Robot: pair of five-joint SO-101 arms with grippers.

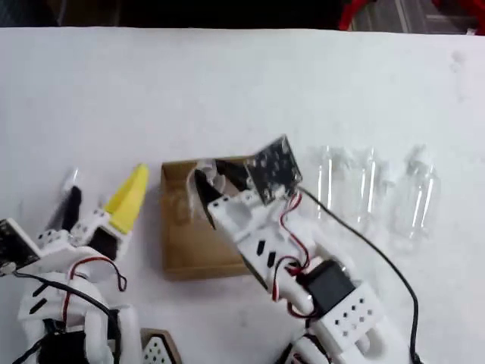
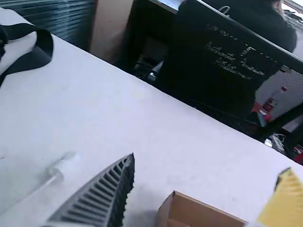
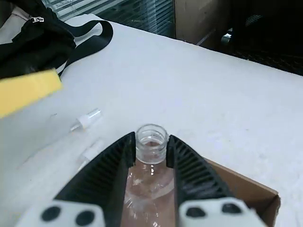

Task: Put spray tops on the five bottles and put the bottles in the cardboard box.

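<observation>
We hold the bottle by its bare neck between the right gripper's clamped jaws, over the cardboard box beneath them (likely steadying it for capping). A spray top lies just outside the left gripper's wide, empty jaws.

It looks like an office or a work room. A white worktop holds a black bag. Past its 12 o'clock edge are window blinds and a black office chair.

bottle above cardboard box, other bottles beside
</observation>
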